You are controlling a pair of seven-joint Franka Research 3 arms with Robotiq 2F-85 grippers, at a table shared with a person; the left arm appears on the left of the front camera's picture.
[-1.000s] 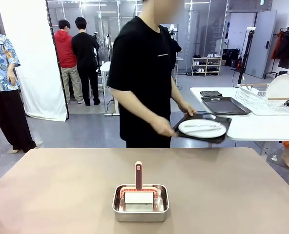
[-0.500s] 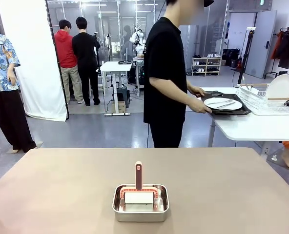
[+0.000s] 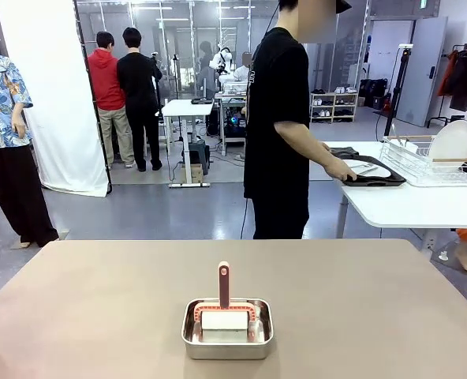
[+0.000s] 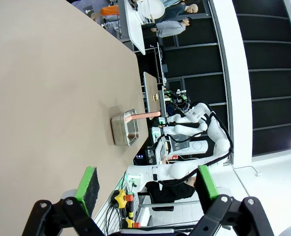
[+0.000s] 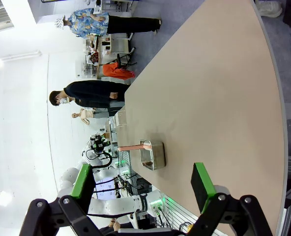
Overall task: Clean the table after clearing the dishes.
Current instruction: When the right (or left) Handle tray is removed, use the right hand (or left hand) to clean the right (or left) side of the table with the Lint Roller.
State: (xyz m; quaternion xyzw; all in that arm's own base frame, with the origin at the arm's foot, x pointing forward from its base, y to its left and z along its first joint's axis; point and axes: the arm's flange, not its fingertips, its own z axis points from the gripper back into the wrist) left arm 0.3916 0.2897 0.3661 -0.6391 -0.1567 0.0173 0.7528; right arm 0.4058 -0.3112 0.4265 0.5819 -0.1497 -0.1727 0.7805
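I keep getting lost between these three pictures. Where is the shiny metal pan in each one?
Front view: the steel pan sits low in the centre, on the near part of the table.
Left wrist view: the pan is left of centre, turned sideways.
Right wrist view: the pan is just below centre, also sideways.
Shared landmark: the pink handle sticking out of the pan.

Taupe table (image 3: 375, 300) in fgnd; dishes (image 3: 370, 167) on tray (image 3: 391, 181), far R.
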